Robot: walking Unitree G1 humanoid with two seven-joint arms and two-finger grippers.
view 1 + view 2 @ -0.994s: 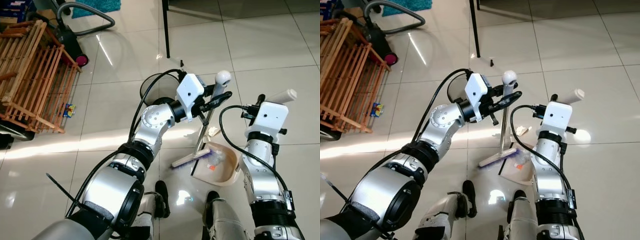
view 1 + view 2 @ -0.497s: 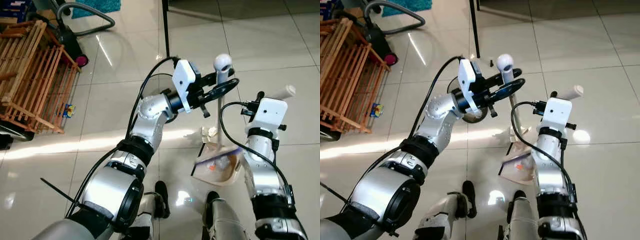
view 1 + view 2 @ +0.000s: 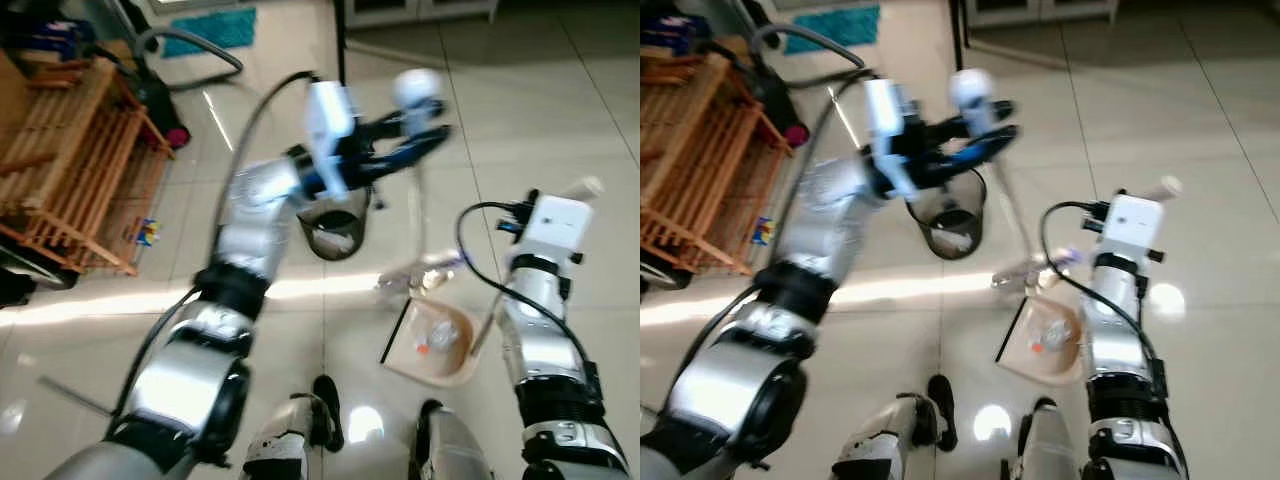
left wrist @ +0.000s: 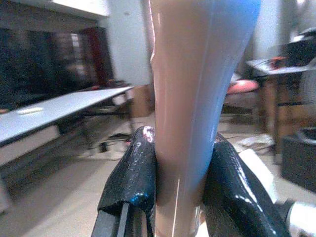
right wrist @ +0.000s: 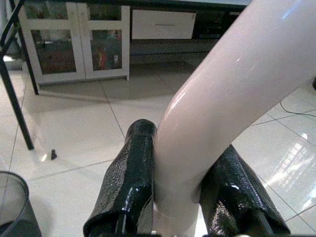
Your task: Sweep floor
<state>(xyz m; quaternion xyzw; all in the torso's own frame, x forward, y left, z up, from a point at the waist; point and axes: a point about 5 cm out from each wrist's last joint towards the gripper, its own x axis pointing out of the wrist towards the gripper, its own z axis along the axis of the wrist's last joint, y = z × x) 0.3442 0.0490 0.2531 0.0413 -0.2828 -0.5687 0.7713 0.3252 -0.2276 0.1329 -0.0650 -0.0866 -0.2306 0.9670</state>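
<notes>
Dustpan [image 3: 436,345] holds scraps; black bin [image 3: 335,228] holds paper. Left pincer [image 4: 175,190] clamps broom handle [image 4: 190,98]; right pincer [image 5: 182,190] clamps dustpan handle [image 5: 232,94].

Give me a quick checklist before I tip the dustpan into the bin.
1. Left gripper clamped on the broom handle: ok.
2. Right gripper clamped on the dustpan handle: ok.
3. Debris sits inside the dustpan: ok.
4. Black mesh bin upright with its mouth open, beyond the dustpan: ok.
5. Broom head off the pan: ok.
6. Floor around the pan swept clean: cannot tell, blurred.
</notes>
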